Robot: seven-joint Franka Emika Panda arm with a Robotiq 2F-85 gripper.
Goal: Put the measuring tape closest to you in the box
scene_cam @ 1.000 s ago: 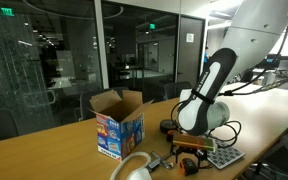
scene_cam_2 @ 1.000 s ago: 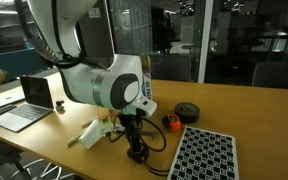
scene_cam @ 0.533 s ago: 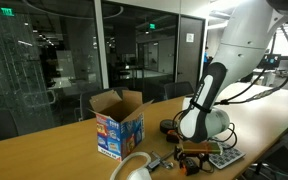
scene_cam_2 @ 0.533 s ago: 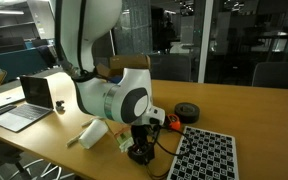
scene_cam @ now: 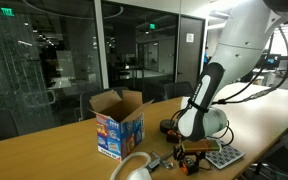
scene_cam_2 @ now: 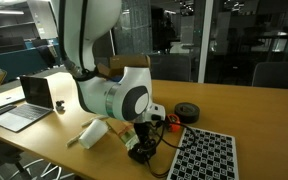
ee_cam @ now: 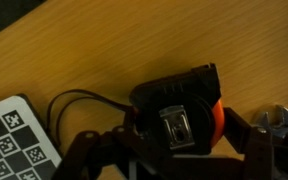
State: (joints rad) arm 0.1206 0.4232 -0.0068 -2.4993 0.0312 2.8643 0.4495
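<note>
Fingers (ee_cam: 252,146) straddle the tape (ee_cam: 179,110); grip cannot be told; clamp squarely, then lift clear toward box (scene_cam: 119,123).

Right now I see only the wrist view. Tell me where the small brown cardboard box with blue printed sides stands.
Observer: The cardboard box stands with its flaps open on the wooden table, well apart from the gripper.
Operator: Report any other black thing near the gripper.
Observer: A rounder black roll of tape lies by the far corner of the black-and-white checkered board.
</note>
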